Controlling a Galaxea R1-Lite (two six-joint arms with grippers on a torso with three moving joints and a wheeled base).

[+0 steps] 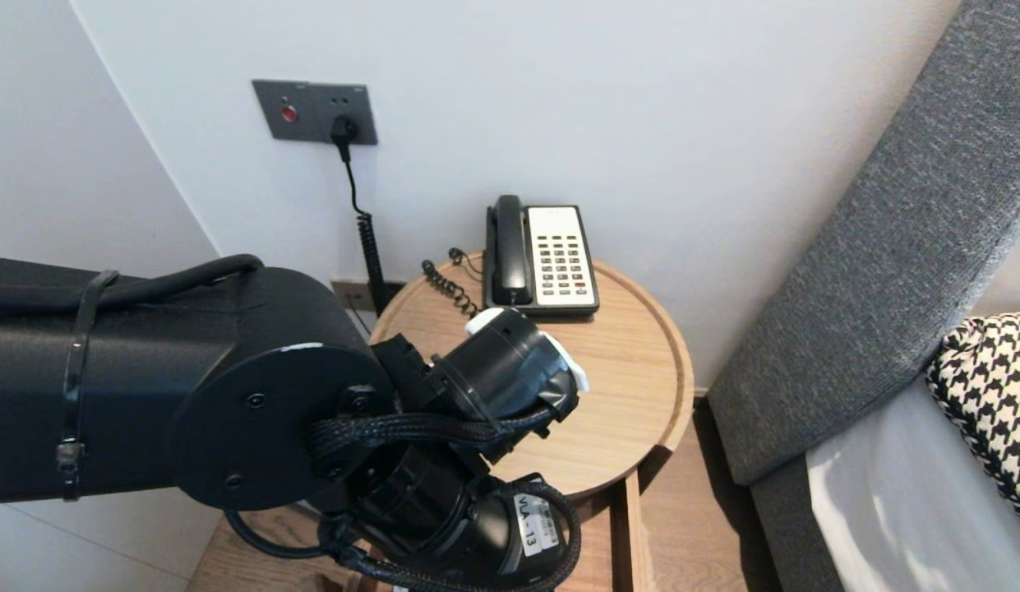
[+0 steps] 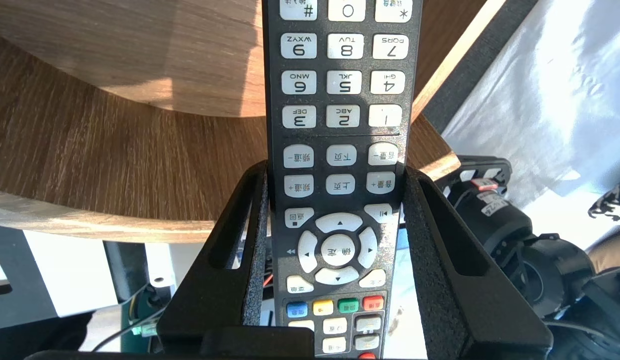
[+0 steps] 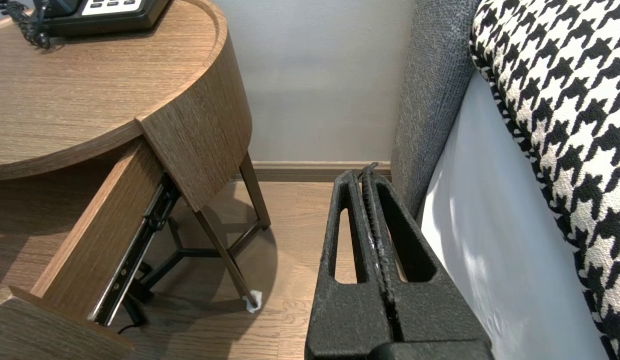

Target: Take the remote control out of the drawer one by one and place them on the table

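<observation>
Found left gripper (image 2: pixel 335 172) down at the near edge of the table (image 1: pixel 633 362), hidden behind its own arm in the head view. Saw it roughly half open and clamped on a remote (image 2: pixel 339 100), with fingers (image 2: pixel 439 240) pressed on both long edges. Noted remote lying lengthwise between them, button face toward the wrist camera, arrow pad and coloured keys back between the fingers, number keys sticking out well past the tips. Saw wood just beyond that far end: pale curved table edge further out, darker board nearer. Couldn't tell whether that board belonged to the drawer (image 3: pixel 105 220). Found drawer pulled out from under the tabletop. Spotted phone (image 1: pixel 542 259) at the back of the table, well beyond the gripper, against the wall. Found right gripper (image 3: pixel 368 172) parked, fingers fully together with nothing between them, close beside the bed (image 3: pixel 489 250), above the floor (image 3: pixel 300 225), well apart from the drawer. Noted pillow (image 3: pixel 564 125) on its bed side.
</observation>
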